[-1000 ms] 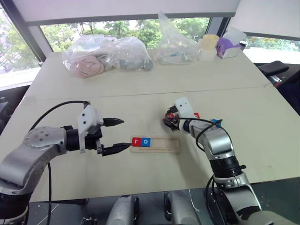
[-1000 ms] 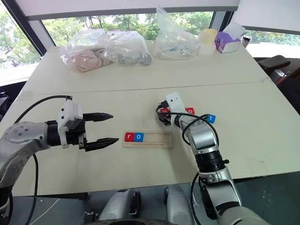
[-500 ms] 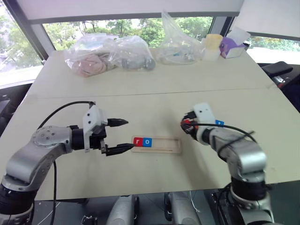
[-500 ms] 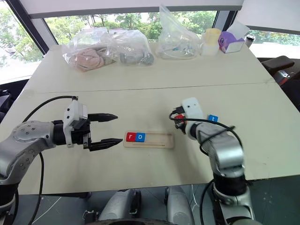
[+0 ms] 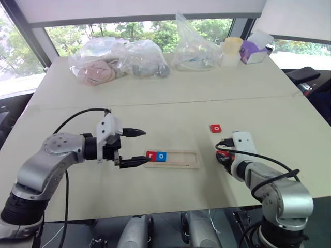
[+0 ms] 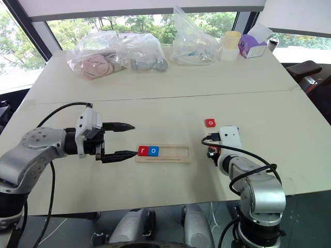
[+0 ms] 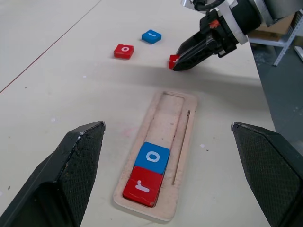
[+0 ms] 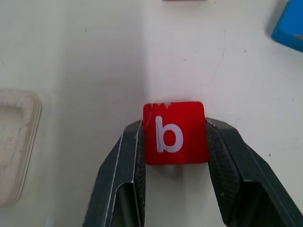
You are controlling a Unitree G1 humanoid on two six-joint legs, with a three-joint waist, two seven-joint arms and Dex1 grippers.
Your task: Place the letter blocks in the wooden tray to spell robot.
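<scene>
We see our right gripper (image 8: 175, 142) with jaws clamped on the red "b" block (image 8: 174, 132) above the desk (image 5: 155, 111). Our left gripper (image 5: 135, 147), jaws apart, faces the wooden tray (image 5: 178, 159) holding red "r" (image 7: 143, 185) and blue "o" (image 7: 153, 157). Beyond lie red "o" (image 5: 216, 128) and a blue block (image 7: 151, 36).

Legible text is confined to the letter tiles, all white lowercase.

Wooden tray (image 7: 180, 142), left end: red block "r" (image 7: 142, 186), touching it on the right a blue block "o" (image 7: 152, 157).

Table, right of the tray and farther off: red block "o" (image 7: 123, 50), lying alone. Just beside it, blue block (image 7: 151, 36); its white mark cannot be made out as a letter.

Red block "b" (image 8: 175, 133), clamped between the right gripper (image 8: 176, 142) fingers.
</scene>
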